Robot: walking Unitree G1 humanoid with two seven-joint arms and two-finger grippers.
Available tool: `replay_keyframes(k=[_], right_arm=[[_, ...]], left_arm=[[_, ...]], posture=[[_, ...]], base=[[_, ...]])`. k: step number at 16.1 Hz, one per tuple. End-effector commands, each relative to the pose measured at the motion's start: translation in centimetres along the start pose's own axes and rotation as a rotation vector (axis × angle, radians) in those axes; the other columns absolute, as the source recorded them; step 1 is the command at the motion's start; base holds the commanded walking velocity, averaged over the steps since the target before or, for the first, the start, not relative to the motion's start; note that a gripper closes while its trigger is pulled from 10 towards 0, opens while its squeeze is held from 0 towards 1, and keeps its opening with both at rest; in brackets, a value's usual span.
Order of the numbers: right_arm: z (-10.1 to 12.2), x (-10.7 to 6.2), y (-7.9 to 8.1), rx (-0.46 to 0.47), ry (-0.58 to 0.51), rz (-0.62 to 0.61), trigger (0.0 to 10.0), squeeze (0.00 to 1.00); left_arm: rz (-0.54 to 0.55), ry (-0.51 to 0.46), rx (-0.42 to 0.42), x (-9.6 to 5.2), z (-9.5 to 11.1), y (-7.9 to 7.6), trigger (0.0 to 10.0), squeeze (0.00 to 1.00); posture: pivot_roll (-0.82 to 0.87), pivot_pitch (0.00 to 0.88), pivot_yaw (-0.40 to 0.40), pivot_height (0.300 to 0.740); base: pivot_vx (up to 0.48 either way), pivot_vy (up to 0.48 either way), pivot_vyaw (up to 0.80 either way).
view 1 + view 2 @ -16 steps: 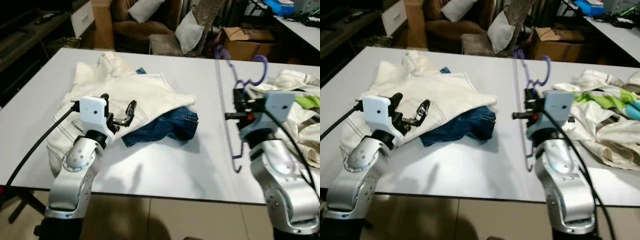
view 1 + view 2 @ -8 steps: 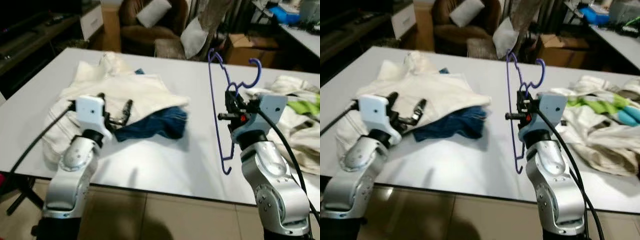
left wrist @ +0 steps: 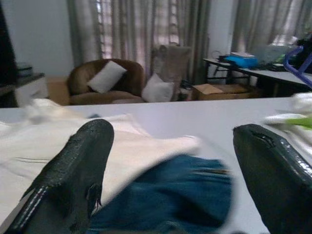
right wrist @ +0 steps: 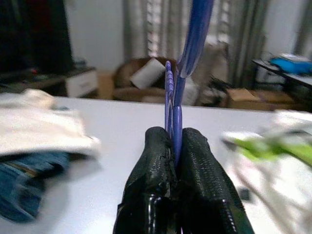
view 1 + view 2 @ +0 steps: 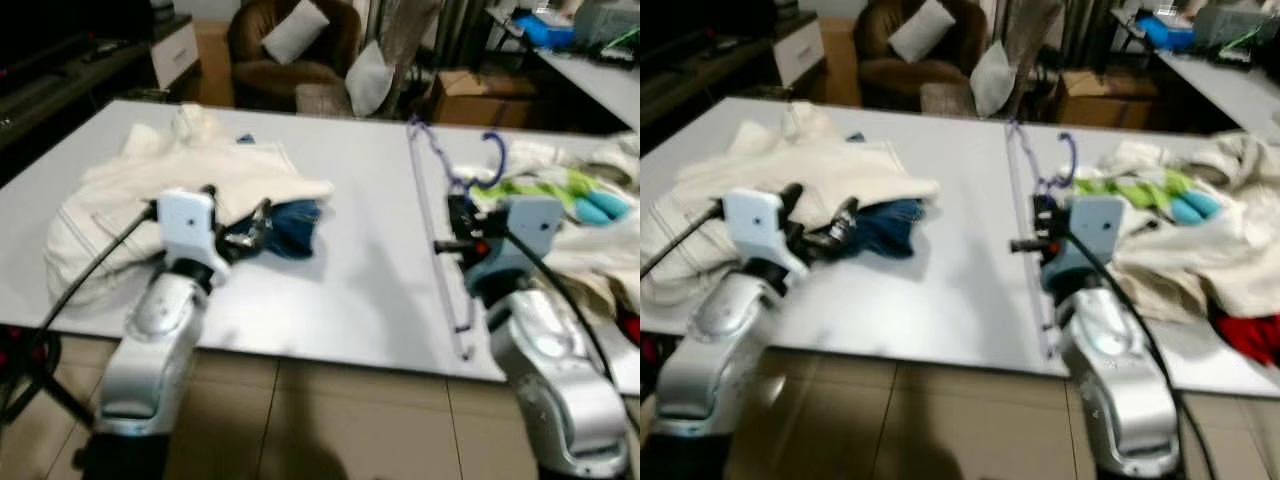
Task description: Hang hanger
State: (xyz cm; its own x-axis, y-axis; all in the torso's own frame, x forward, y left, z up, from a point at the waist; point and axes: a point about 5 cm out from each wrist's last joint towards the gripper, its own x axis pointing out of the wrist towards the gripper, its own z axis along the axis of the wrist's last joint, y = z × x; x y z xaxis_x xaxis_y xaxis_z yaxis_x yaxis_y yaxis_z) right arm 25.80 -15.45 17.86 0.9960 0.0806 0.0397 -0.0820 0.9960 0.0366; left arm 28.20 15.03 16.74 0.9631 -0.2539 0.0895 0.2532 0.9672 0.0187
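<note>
Gripping the hanger (image 4: 181, 73), the right tool (image 4: 179, 146) is clenching its two fingers (image 4: 152, 161) on the purple wire and holding it upright above the bench (image 5: 360, 270), hook uppermost. The hanger is standing edge-on just ahead of that tool, its lower end hanging near the front edge of the bench. Beyond and to the outer side of the right tool, mixed clothes (image 5: 1180, 215) are lying in a heap. The left tool (image 5: 240, 228) is hovering released, fingers spread, just short of the jeans (image 3: 185, 195), which are lying tucked beneath a white garment (image 5: 150, 190).
</note>
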Motion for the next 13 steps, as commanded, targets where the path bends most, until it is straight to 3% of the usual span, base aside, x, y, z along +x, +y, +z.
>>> replay_keyframes(k=[1,4,6,8,12,13], right_arm=[[0.29,0.04,0.19,0.001,0.002,0.0,10.0,0.0],[0.32,0.13,0.4,0.008,0.003,0.015,10.0,0.0],[0.69,0.15,0.3,-0.068,-0.04,0.007,10.0,0.0],[0.56,0.15,0.44,-0.024,-0.035,0.02,10.0,0.0],[1.05,0.45,0.14,-0.061,-0.106,-0.061,10.0,0.0],[0.95,0.49,0.35,-0.035,-0.087,-0.027,10.0,0.0]], left_arm=[[0.002,-0.016,0.018,0.13,0.52,0.08,10.0,0.51],[0.004,-0.015,0.017,0.16,0.5,0.16,10.0,0.5],[0.008,-0.016,0.017,0.14,0.5,0.16,10.0,0.51],[0.009,-0.015,0.016,0.12,0.48,0.12,10.0,0.5],[0.007,-0.017,0.016,0.13,0.51,0.06,10.0,0.5],[0.007,-0.018,0.017,0.14,0.53,0.07,10.0,0.5]], posture=[[-0.07,0.0,-0.019,0.74],[-0.07,0.0,-0.022,0.74],[-0.06,0.0,-0.025,0.74],[-0.06,0.0,-0.024,0.74],[-0.06,0.0,-0.025,0.74],[-0.06,0.0,-0.024,0.74]], base=[[0.0,-0.315,0.0],[0.0,-0.316,0.0],[0.0,-0.315,0.0],[0.0,-0.315,0.0],[0.0,-0.317,0.0],[0.0,-0.319,0.0]])
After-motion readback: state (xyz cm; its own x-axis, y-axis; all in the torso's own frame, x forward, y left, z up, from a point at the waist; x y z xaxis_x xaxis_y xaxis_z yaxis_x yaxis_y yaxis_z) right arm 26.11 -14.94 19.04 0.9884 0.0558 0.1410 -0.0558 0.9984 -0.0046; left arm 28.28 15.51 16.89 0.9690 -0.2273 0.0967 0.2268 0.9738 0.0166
